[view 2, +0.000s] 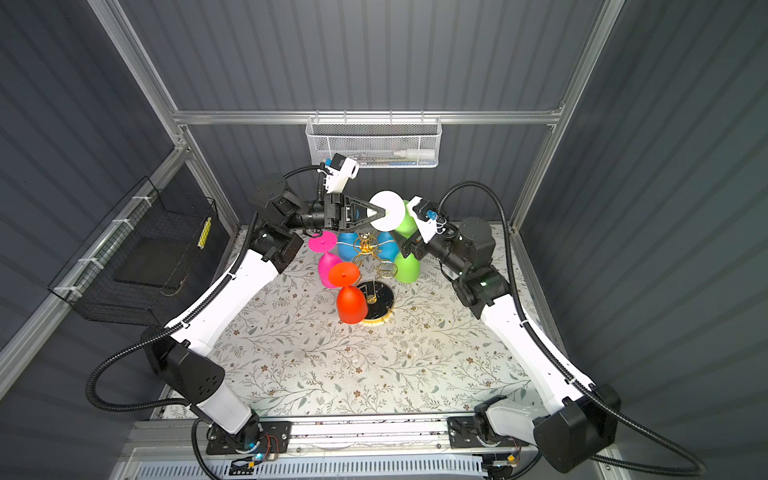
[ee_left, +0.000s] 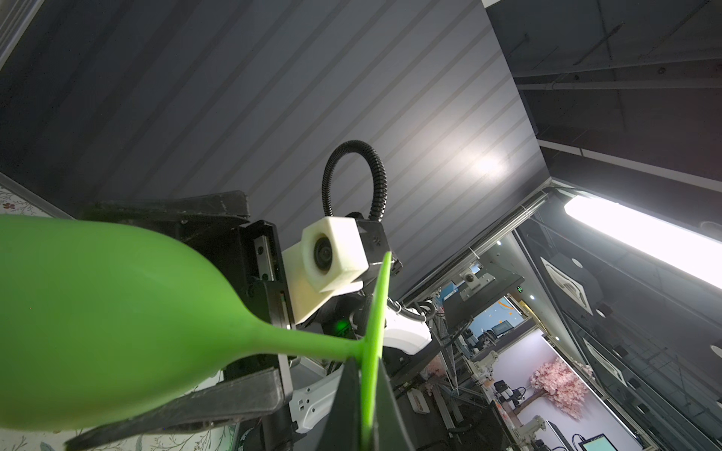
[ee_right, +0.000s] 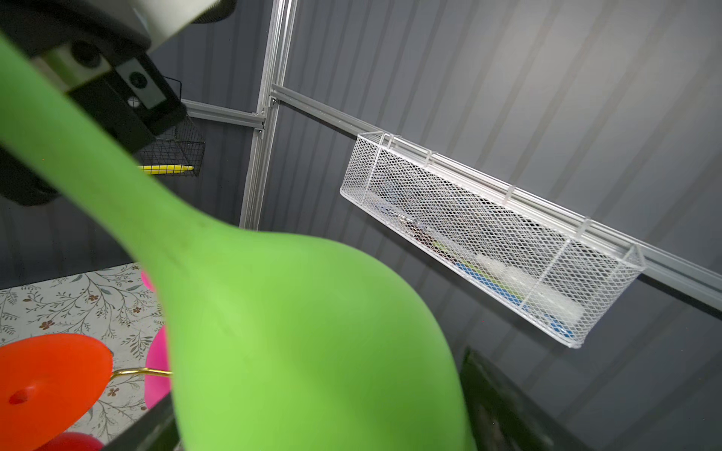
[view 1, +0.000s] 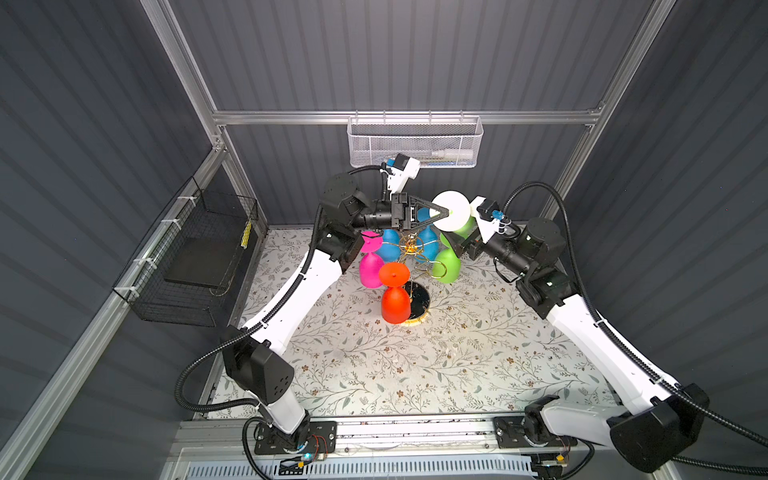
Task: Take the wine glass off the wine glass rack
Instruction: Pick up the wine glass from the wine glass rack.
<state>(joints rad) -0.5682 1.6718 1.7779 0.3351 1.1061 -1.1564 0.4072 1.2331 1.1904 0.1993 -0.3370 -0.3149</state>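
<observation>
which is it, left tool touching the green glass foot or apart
Touching. The left wrist view shows the left tool closed on the green wine glass: its thin foot is clamped edge-on in the shut tool, no gap visible.

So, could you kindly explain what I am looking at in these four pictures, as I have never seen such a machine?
This is a two-armed robot working over a table with a flowered cloth. Two pictures look down from overhead and are nearly alike; the other two come from a camera on each wrist. On the table stands a gold wine glass rack, with coloured glasses hanging bowl-down from it. The left gripper is shut on the foot of a green wine glass, held in the air off the rack. The right gripper has its jaws on either side of the glass's bowl; whether they press it yet, I cannot tell.
</observation>
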